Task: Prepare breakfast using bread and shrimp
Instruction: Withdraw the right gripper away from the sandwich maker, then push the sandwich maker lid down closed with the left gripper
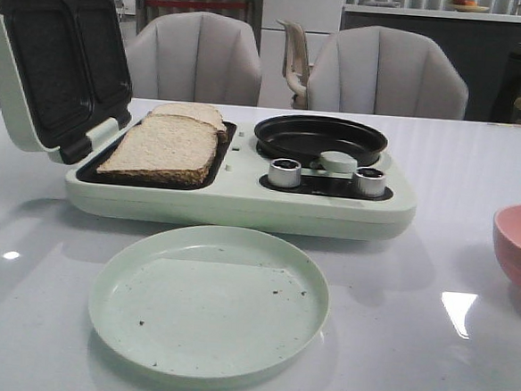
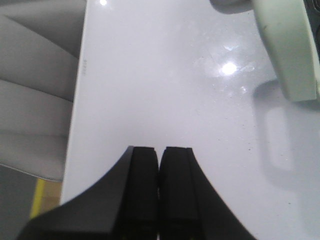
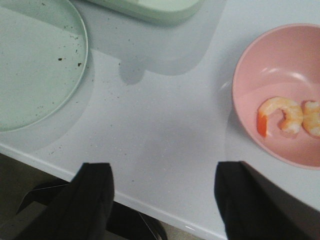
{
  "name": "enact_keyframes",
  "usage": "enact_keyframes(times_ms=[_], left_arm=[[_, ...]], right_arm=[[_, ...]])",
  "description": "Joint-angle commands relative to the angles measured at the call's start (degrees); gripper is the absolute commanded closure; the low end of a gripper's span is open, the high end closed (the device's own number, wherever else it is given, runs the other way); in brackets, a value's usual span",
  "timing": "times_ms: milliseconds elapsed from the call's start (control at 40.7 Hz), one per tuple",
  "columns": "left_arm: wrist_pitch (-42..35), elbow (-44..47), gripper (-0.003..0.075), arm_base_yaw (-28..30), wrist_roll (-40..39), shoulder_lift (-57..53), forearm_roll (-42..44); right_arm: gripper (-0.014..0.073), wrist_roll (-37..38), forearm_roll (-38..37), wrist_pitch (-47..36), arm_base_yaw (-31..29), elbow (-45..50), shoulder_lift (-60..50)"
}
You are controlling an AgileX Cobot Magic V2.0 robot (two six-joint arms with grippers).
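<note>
Two slices of bread [image 1: 161, 148] lie overlapping on the dark left plate of the pale green breakfast maker [image 1: 242, 203], whose lid [image 1: 51, 56] stands open. Two curled orange-pink shrimp [image 3: 280, 114] rest in a pink bowl [image 3: 280, 55], which also shows at the table's right edge [image 1: 518, 245]. My right gripper [image 3: 165, 167] hangs open and empty over the table's front edge, beside the bowl. My left gripper [image 2: 160, 150] is shut with nothing in it, over bare white table near an edge. Neither gripper touches the food.
A round black pan [image 1: 318, 137] sits in the maker's right half, behind a pale green knob [image 1: 337, 161] and two silver dials. A crumb-speckled pale green plate [image 1: 208, 299] lies in front of the maker. Grey chairs [image 1: 194, 57] stand behind the table.
</note>
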Motion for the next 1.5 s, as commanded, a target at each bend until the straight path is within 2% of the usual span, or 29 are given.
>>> enact_keyframes(times_ms=[0, 74, 295, 589, 835, 1179, 1350, 1473], left_arm=[[-5.45, -3.41, 0.0612, 7.03, 9.48, 2.27, -13.75], [-7.18, -4.40, 0.0613, 11.69, 14.84, 5.22, -23.18], [-13.24, -7.14, 0.0612, 17.51, 15.42, 13.58, -27.38], [-19.44, -13.15, 0.0613, 17.99, 15.64, 24.52, -38.12], [-19.66, -17.89, 0.0612, 17.99, 17.94, 30.03, -50.80], [-11.08, -18.42, 0.0613, 17.99, 42.18, 30.13, -78.49], [-5.52, -18.26, 0.0620, 17.99, 46.12, 28.59, -79.77], [-4.63, -16.43, 0.0620, 17.99, 48.79, 25.88, -79.61]], right_arm=[[0.0055, 0.05, -0.68, -3.33, -0.24, -1.50, -0.82], [0.0055, 0.05, -0.68, -3.29, -0.24, -1.50, -0.82], [0.0055, 0.05, -0.68, -3.29, -0.24, -1.50, -0.82], [0.0055, 0.05, -0.68, -3.29, -0.24, -1.50, -0.82], [0.0055, 0.05, -0.68, -3.29, -0.24, -1.50, -0.82], [0.0055, 0.05, -0.68, -3.29, -0.24, -1.50, -0.82], [0.0055, 0.05, -0.68, -3.29, -0.24, -1.50, -0.82], [0.0055, 0.05, -0.68, -3.29, -0.24, -1.50, -0.82]])
